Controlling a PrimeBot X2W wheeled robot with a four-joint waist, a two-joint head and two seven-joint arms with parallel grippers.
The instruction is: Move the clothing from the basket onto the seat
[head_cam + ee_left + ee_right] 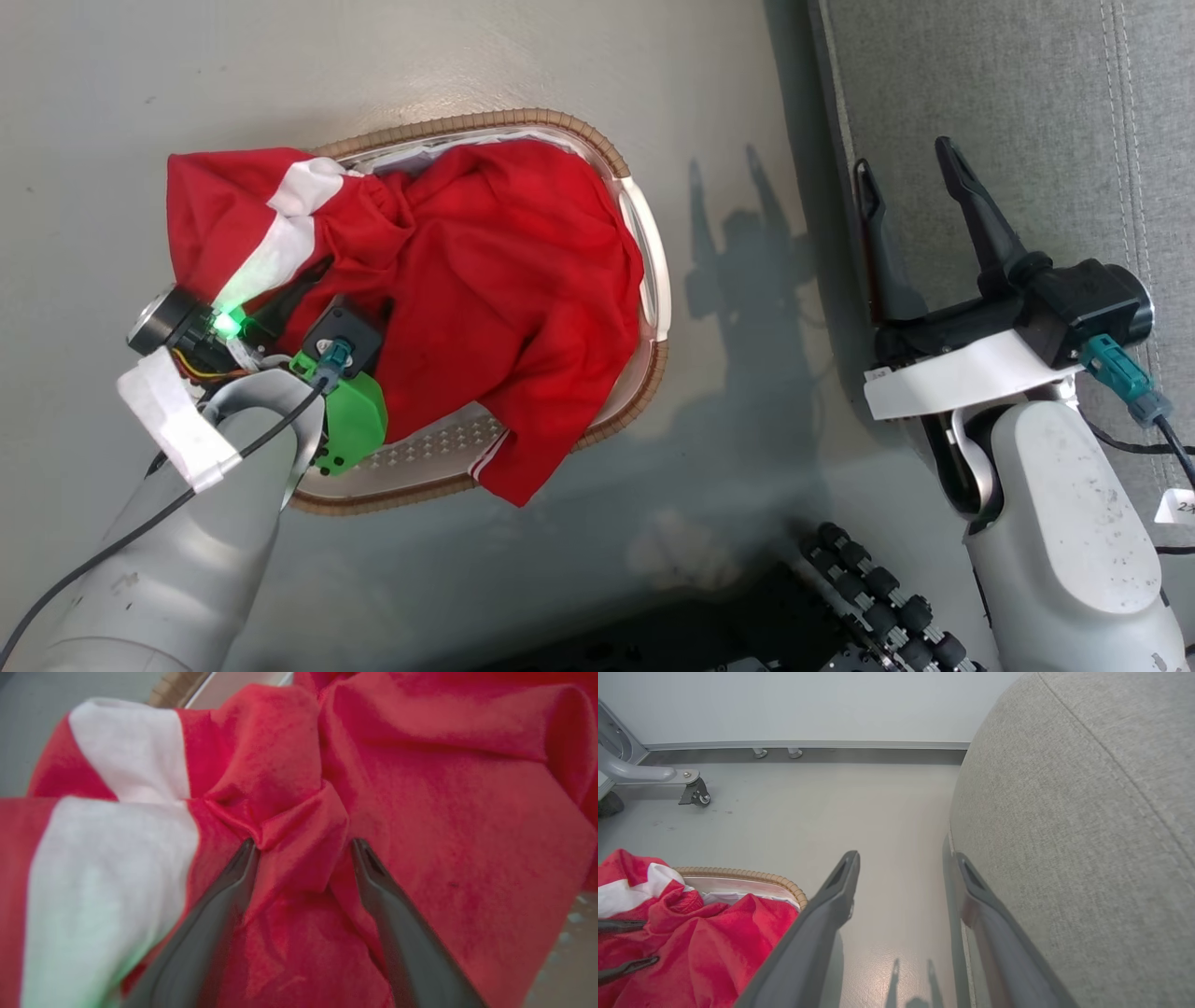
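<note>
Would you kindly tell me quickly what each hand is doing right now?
Left hand: open, astride a fold of bright red fabric clothing.
Right hand: open, holding nothing.

clothing: soft matt cloth | basket: perforated plastic | seat: coarse fabric

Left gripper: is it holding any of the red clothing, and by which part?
Nothing is held yet. The left gripper stands open, its fingers either side of a raised fold in the red clothing.
</note>
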